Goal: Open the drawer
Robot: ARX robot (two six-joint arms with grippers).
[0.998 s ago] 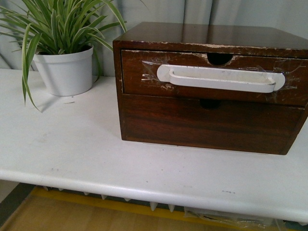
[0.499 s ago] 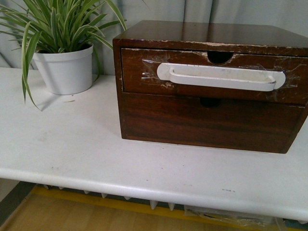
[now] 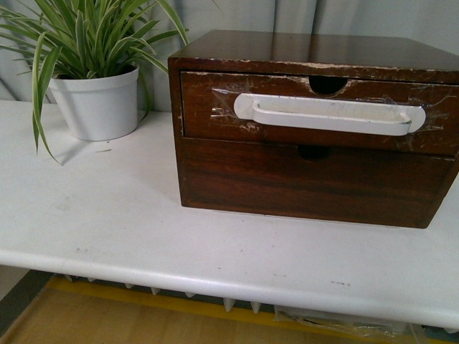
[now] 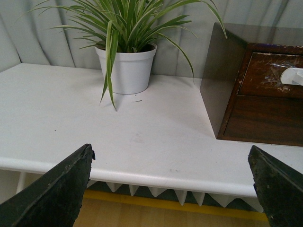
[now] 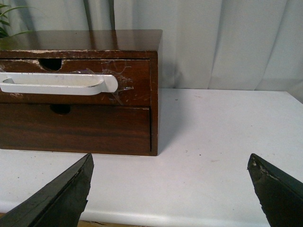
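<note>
Drawer (image 3: 208, 107) is shut, in the upper slot of the chest (image 3: 315, 46), at 2 o'clock on the worktop (image 3: 107, 215) in front view; no hand shown. Left wrist view: left hand (image 4: 170, 151) spread wide, empty. Right wrist view: right hand (image 5: 170, 158) spread wide, empty, short of the handle (image 5: 57, 83). Pull not started.

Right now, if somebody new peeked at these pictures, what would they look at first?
Probably the dark brown wooden box standing on the white table, right of centre in the front view. Its top drawer is shut and has a long white handle stuck on with clear tape. Next comes the stripy green plant in a white pot, to the left of the box and further back.
</note>
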